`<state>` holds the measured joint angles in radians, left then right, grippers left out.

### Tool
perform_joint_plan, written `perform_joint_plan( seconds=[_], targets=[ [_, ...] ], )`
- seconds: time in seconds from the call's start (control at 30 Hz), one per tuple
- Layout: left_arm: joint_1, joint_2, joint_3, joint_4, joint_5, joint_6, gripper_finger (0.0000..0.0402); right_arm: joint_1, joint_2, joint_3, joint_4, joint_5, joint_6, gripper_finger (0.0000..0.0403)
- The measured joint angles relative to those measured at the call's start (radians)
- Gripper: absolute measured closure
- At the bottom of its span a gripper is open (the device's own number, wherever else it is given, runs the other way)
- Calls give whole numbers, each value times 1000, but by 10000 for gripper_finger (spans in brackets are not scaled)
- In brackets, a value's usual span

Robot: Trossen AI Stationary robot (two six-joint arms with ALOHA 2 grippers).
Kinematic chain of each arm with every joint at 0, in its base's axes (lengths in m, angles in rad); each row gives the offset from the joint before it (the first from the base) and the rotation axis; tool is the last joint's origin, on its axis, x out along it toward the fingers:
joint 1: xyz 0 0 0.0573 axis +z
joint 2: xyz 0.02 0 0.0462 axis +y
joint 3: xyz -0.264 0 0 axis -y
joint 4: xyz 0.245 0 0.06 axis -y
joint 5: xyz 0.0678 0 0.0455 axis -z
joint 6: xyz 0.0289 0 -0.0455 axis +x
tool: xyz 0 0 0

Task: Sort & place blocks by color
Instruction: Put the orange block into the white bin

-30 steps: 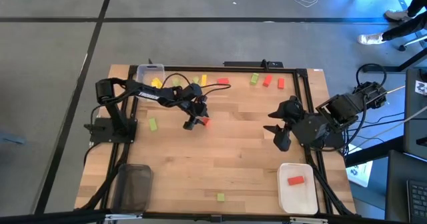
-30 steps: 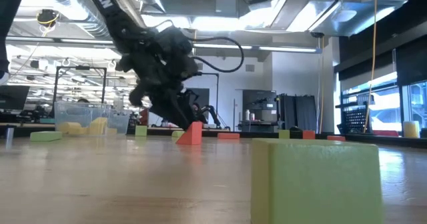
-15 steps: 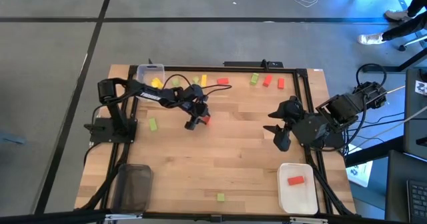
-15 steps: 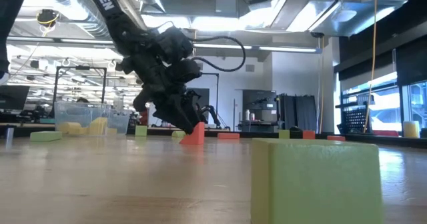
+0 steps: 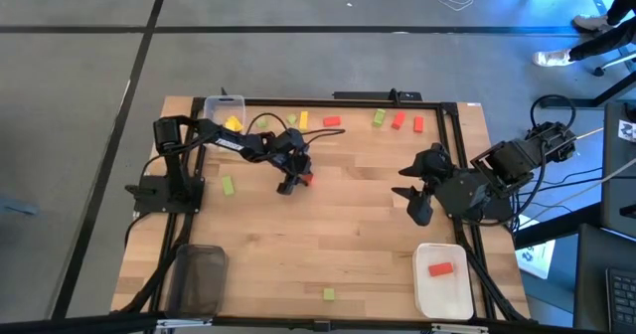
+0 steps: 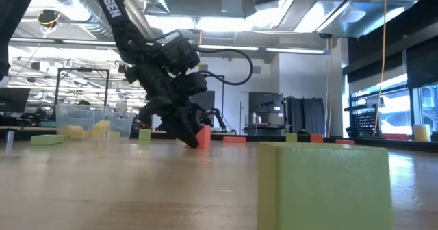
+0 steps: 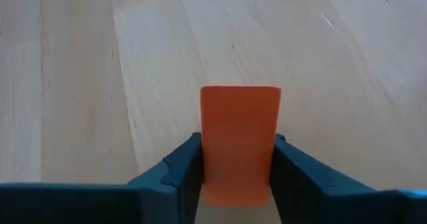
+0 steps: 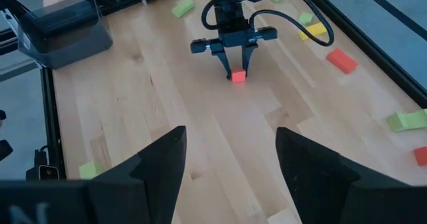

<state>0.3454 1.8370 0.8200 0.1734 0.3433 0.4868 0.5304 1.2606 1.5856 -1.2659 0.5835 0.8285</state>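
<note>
Left gripper [image 7: 237,177] closed on one red block [image 7: 240,141].

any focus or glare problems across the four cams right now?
Low view: the near green block fills the foreground, soft and out of focus, while ceiling lights glare behind the left claw.
Left wrist view: the red block between the fingers is sharp, evenly lit.
Right wrist view: its own fingers loom dark.
High view: even light, no glare.

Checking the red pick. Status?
Left gripper shut on red block, mid-table. Right gripper open, waiting at right edge. Nothing in the way.
</note>
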Motion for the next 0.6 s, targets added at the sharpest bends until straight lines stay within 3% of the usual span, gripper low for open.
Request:
perform_joint_plan(
  seconds=[0.07,0.3,0.43,0.6],
  targets=[
    [0,-4,0,0,23,-34,281,0,0,0,0,0,0,170],
    [-4,-38,90,-43,96,-121,281,0,1,0,-4,0,0,170],
    [-25,-43,236,-201,134,-103,281,0,4,0,-15,1,3,170],
    [-61,-45,453,-459,125,48,281,-17,21,0,-18,4,-106,170]
  ],
)
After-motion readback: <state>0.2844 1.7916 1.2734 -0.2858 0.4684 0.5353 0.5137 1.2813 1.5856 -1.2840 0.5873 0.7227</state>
